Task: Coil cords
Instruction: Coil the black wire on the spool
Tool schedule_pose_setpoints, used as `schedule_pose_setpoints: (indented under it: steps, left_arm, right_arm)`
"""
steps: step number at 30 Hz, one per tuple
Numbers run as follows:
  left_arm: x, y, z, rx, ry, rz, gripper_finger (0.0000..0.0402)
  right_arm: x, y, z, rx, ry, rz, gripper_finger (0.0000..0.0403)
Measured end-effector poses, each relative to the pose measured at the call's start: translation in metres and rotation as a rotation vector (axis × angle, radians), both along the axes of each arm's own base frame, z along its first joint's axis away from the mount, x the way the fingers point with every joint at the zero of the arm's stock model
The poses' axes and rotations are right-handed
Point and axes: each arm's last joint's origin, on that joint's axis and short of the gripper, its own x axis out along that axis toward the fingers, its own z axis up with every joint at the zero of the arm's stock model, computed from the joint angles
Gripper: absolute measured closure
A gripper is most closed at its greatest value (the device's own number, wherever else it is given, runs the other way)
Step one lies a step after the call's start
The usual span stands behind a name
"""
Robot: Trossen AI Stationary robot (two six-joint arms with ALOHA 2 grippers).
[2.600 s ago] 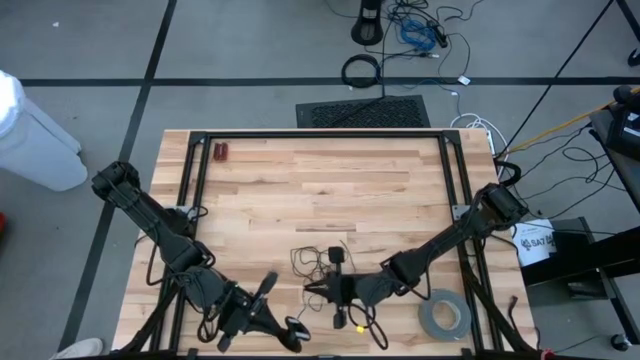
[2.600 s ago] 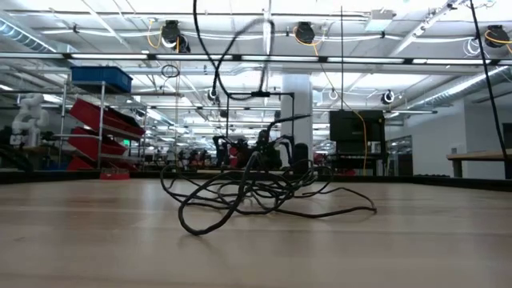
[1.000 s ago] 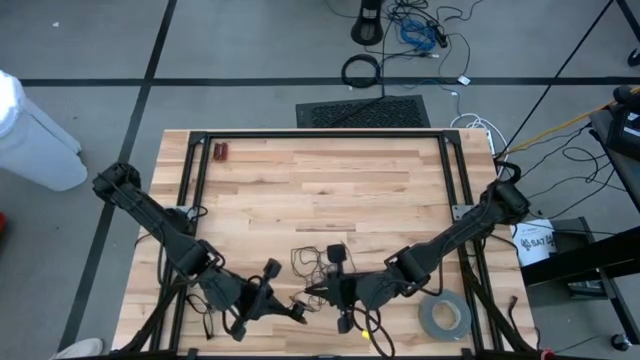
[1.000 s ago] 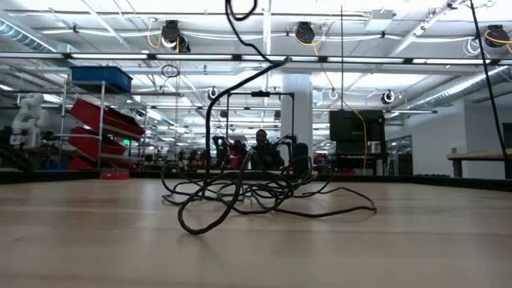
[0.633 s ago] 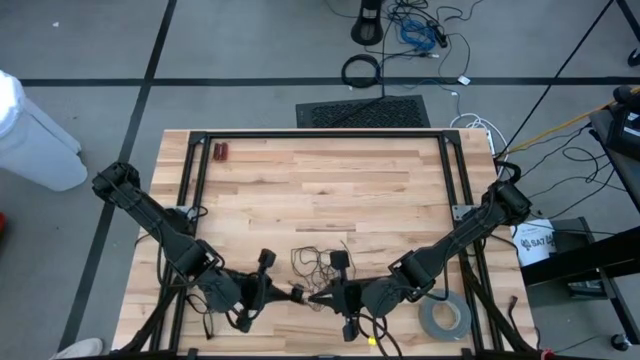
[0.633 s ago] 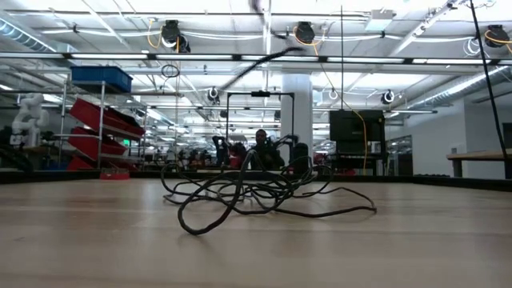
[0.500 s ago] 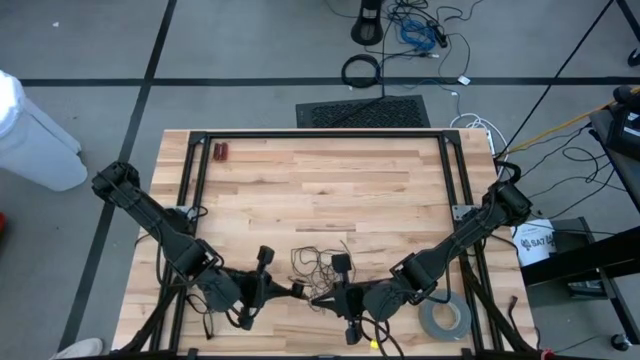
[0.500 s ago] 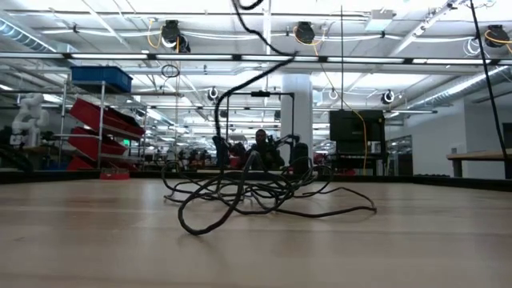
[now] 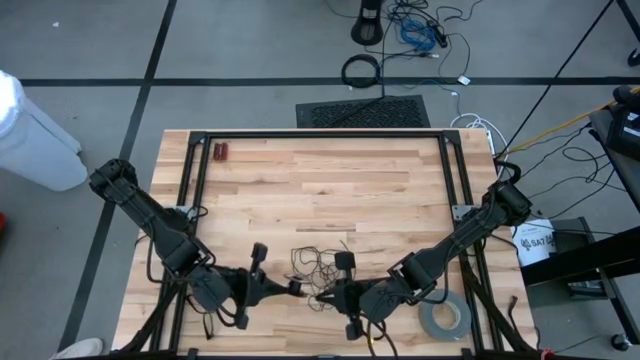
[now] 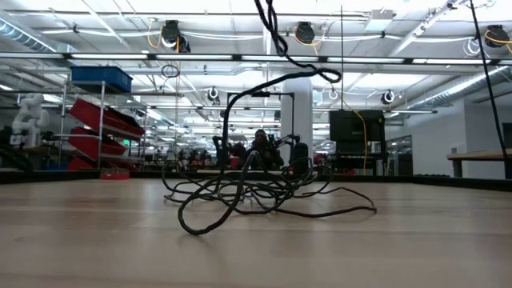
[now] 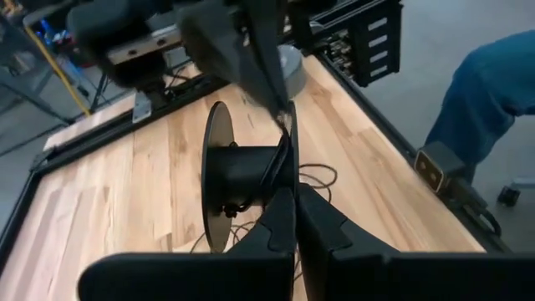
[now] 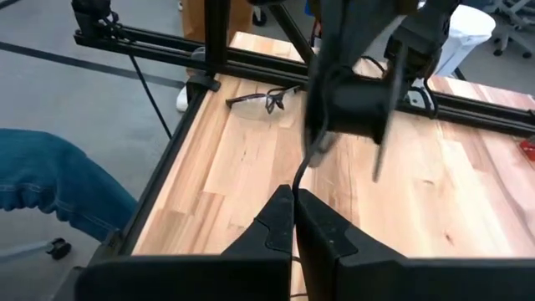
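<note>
The thin black cord lies as a loose tangle (image 9: pixel 315 264) on the wooden table near its front edge, seen as a low heap (image 10: pixel 248 190) in the low view. One strand (image 10: pixel 276 48) rises from the heap out of the picture's top. My left gripper (image 9: pixel 297 287) is shut on a small black spool (image 11: pixel 242 171), held above the table. My right gripper (image 9: pixel 322 297) faces it from the right, shut on the cord close to the spool (image 12: pixel 355 104). My left gripper pinches the rim of the spool's near flange (image 11: pixel 289 171) between its two fingers, coming slanting down from the table's left. The spool is lifted clear, its axis about level, with cord laid over its hub (image 11: pixel 269 171). My right gripper pinches a single strand of the cord (image 12: pixel 303 177) between its fingertips, slanting down from the table's right. From the fingers the strand runs a short way to the spool's hub (image 12: pixel 334 104), clear of the table.
A grey tape roll (image 9: pixel 443 318) lies at the near right corner. A small red thing (image 9: pixel 221 152) sits at the far left. Black frame rails (image 9: pixel 197 180) run along both table sides. A person's leg in blue jeans (image 12: pixel 50 192) stands at the near edge.
My left wrist has turned, swinging the spool round, and my right wrist has tipped and rolled a little beside it. The raised strand has swung above the heap and now shows a fresh bend. The heap on the table has stayed put. Both grippers have stayed shut.
</note>
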Motion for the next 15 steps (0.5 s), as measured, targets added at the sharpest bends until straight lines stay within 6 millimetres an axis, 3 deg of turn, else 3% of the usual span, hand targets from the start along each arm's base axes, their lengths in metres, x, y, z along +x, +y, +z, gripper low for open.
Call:
schedule_pose_setpoints:
  steps: [7,15]
  left_arm:
    - [-0.001,-0.009,0.01,0.011,-0.099,-0.063,0.0402]
    - [-0.006,-0.016,0.011,-0.004,-0.105,-0.115,0.0402]
  right_arm:
    - [0.01,-0.001,-0.016,-0.019,0.033,-0.02,0.0403]
    - [0.015,-0.007,-0.017,-0.027,0.028,-0.024,0.0403]
